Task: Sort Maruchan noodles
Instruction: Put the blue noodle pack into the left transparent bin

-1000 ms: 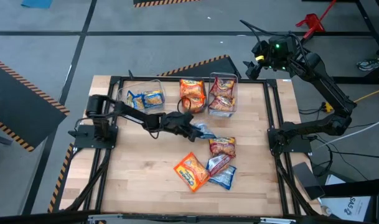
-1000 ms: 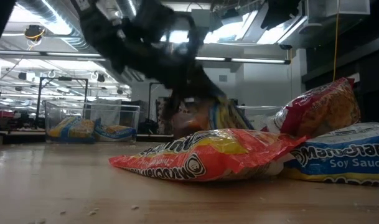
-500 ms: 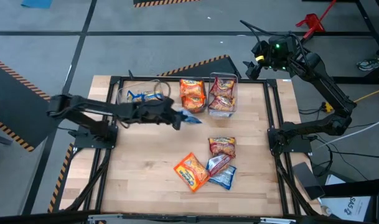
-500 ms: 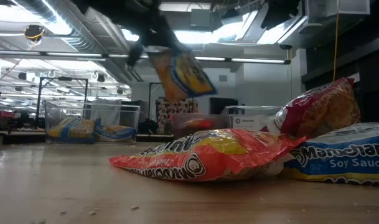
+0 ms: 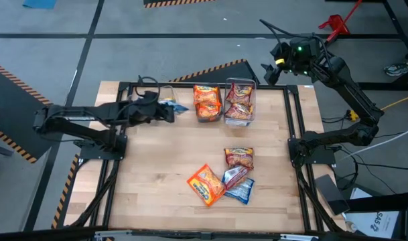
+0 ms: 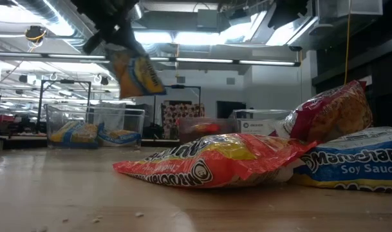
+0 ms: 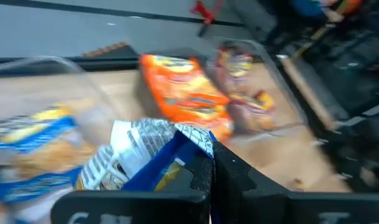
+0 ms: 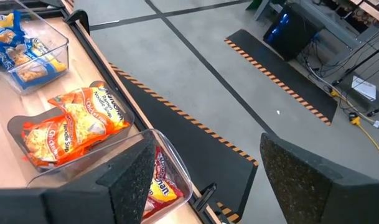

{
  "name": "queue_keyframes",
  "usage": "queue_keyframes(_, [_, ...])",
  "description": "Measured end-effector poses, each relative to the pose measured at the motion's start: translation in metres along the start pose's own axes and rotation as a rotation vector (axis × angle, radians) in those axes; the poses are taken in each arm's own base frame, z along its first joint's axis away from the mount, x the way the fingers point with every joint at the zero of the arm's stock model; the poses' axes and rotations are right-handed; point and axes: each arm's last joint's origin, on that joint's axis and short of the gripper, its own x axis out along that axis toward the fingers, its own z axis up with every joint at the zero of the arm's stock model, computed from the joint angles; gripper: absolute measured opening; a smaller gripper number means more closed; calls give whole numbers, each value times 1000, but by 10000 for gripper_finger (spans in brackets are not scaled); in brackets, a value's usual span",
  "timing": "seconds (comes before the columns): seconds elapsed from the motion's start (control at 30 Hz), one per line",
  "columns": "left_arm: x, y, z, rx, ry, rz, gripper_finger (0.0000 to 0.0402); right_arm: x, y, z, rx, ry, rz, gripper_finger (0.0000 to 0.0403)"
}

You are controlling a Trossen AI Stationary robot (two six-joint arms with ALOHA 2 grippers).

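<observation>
High view, left gripper (image 5: 169, 109): clamped on a blue-and-yellow Maruchan packet (image 5: 177, 107), held above the table by the left clear bin (image 5: 131, 102);
Right gripper (image 5: 273, 65): fingers apart, empty, beyond the table's far right corner;
Table (image 5: 157, 181): four packets (image 5: 225, 177) clustered near the front

Blue packet (image 7: 145, 163) blurred, partly hidden behind fingers (image 7: 198, 177).

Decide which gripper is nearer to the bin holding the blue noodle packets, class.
Left. The left gripper hangs at that bin, shut on a blue packet. The right gripper is open, past the table's far right corner, beyond the other two bins.
</observation>
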Motion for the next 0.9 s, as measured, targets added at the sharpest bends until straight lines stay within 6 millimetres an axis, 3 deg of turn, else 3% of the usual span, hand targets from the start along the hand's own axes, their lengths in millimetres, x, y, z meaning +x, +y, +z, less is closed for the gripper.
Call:
queue_keyframes(0.3, [9, 30, 12, 6, 39, 202, 0, 0, 0, 1, 3, -11, -3, 278])
queue_keyframes(0.6, [21, 51, 30, -62, 121, 204, 0, 0, 0, 1, 27, -10, -3, 278])
queue_keyframes(0.9, [24, 74, 35, -228, 304, 226, 0, 0, 0, 1, 38, -10, -3, 278])
